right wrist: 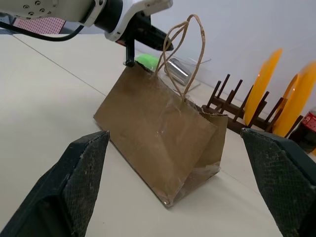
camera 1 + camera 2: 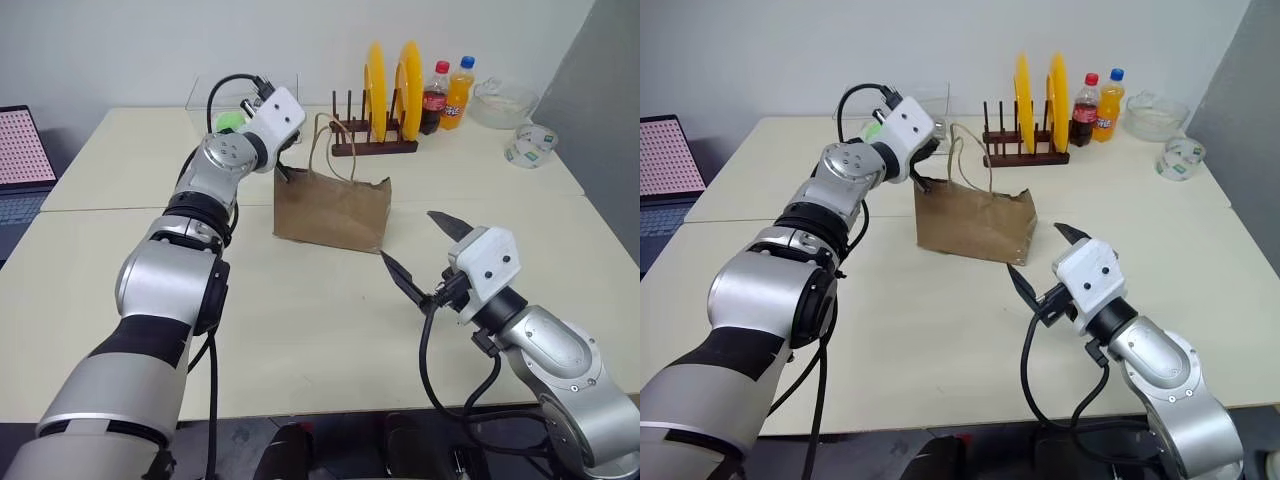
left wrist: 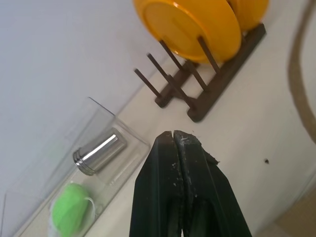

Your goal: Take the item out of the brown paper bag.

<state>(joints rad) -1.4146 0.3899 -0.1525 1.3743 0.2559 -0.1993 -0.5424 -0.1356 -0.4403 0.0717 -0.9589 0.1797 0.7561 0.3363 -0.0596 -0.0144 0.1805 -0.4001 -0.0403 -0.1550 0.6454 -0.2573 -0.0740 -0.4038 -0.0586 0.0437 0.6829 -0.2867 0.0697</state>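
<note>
Well above the table at right, the right gripper (image 2: 418, 252) is waiting, fingers spread wide. At centre, the crumpled brown paper bag (image 2: 332, 211) is standing, light and floppy; its pale loop handles (image 2: 334, 148) look grippable. Beyond, the left gripper (image 1: 148, 35) is hovering pressed together over the bag's mouth; the item is hidden.

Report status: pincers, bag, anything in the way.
Left pincer shut, above the brown paper bag top edge. Right pincer open, short of the bag. Item not seen. Loop handles upright beside left pincer.

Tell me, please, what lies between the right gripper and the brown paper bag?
Only bare table separates the right gripper from the brown paper bag, as the left eye view shows.
</note>
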